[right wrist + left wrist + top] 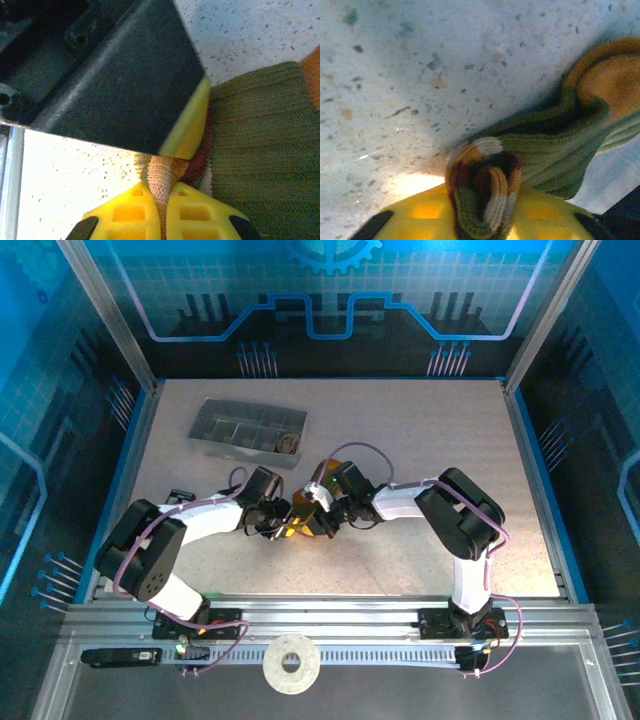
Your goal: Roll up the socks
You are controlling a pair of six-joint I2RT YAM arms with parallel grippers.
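So this one's barely started, I'd say. The olive sock (pixel 545 155) is lying on the table (pixel 450 440) near the middle, closer to the near edge, and most of it is stretched out flat, with the mustard toe (pixel 615 75) at the far end from the grip. Only the striped cuff (pixel 482 185) is bunched up, so at best that's the first turn of a roll, and the whole leg and foot have to be wound yet. The left gripper (pixel 482 215) has its yellow pads pinched in on that cuff wad. The right gripper (pixel 162 210) is squeezed nearly flat on a thin cream fold right beside it, which looks like the same cuff, and the two are practically touching. A brownish lump (pixel 288 443) at the right end of the grey tray (pixel 215 420) could be the checkered sock already done, but it's too small to tell. Room-wise there's plenty of bare table to the right and toward the back. The tray sits back-left, near the left wrist but apart from it. The tight spots are the two grippers crowding each other and the near rail just behind the work, so rolling toward the toe looks like the open direction.
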